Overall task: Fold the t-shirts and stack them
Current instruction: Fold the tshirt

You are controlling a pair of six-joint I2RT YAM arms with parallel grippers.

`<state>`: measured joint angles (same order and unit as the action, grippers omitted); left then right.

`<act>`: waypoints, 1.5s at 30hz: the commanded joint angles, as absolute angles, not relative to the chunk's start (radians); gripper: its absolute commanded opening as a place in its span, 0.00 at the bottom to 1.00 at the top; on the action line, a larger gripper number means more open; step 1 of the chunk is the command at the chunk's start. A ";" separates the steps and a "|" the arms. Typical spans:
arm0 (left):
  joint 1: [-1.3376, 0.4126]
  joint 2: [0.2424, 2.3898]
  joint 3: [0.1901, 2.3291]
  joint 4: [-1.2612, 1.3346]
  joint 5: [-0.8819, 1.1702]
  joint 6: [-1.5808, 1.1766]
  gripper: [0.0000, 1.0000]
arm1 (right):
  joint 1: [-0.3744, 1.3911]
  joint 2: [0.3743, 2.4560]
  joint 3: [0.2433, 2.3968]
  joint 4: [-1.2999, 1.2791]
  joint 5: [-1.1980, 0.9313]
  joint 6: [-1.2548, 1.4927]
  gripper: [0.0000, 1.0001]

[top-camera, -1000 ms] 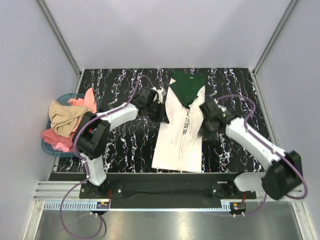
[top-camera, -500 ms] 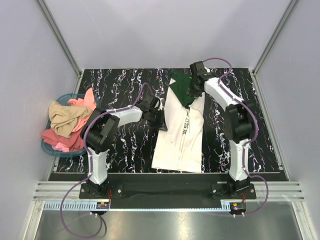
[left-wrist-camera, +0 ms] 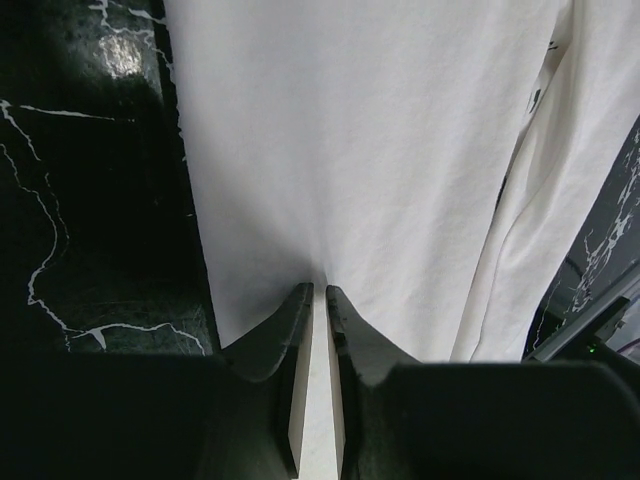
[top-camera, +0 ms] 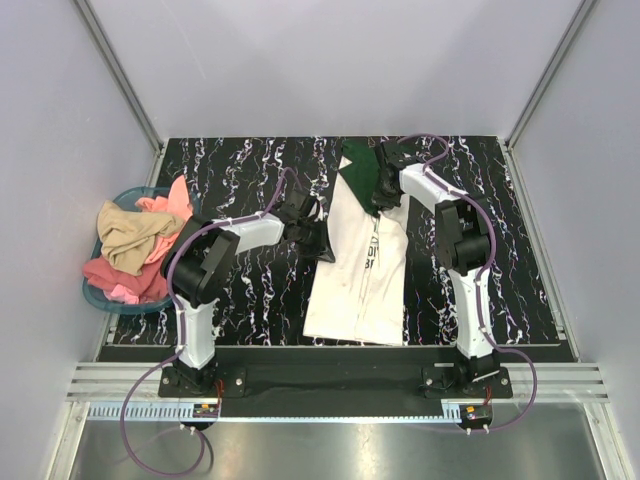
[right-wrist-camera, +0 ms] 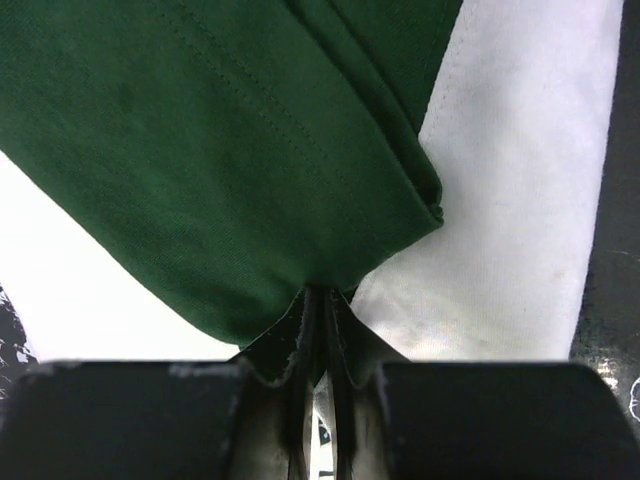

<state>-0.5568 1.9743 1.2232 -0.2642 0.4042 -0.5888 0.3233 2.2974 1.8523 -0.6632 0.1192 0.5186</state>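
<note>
White shirt: the white shirt (top-camera: 355, 290) lies flat on the table (top-camera: 230, 170) in front of you. Its long axis runs near to far, with the hem at the near edge and the chest end far.
Left gripper: your left gripper (left-wrist-camera: 320, 300) sits at that shirt's left edge, about halfway up its length. It is clenched on a pinch of white cloth, which puckers at the fingertips. The body of the shirt lies to its right.
Right gripper: your right gripper (right-wrist-camera: 320, 295) is farther back, over the white shirt's far end. It is clamped on the near tip of the green cloth.
Green sleeves: the green cloth is the white shirt's sleeves, at its far end. Its near point is folded in over the shirt's body, and the rest spreads far and left from your right gripper.
Deciding relation: the green sleeves are part of the white shirt, folded in at its far end, and only your right arm is on them. I'd judge they get folded along with the rest of the white shirt.
</note>
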 commanded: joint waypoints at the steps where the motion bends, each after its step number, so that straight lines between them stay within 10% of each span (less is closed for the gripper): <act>1: -0.549 1.960 1.200 -0.241 0.368 -0.617 0.18 | 0.313 2.318 1.813 -0.634 0.143 0.491 0.12; 18: -0.472 1.977 1.233 -0.268 0.311 -0.614 0.18 | 0.311 2.511 2.098 -0.581 -0.098 0.538 0.10; 29: -0.466 1.801 1.345 -0.431 0.357 -0.528 0.24 | 0.285 2.252 2.162 -0.719 -0.150 0.491 0.28; 45: -0.627 1.264 0.689 -0.344 0.388 -0.613 0.32 | 0.291 1.231 0.758 -0.664 -0.241 0.725 0.44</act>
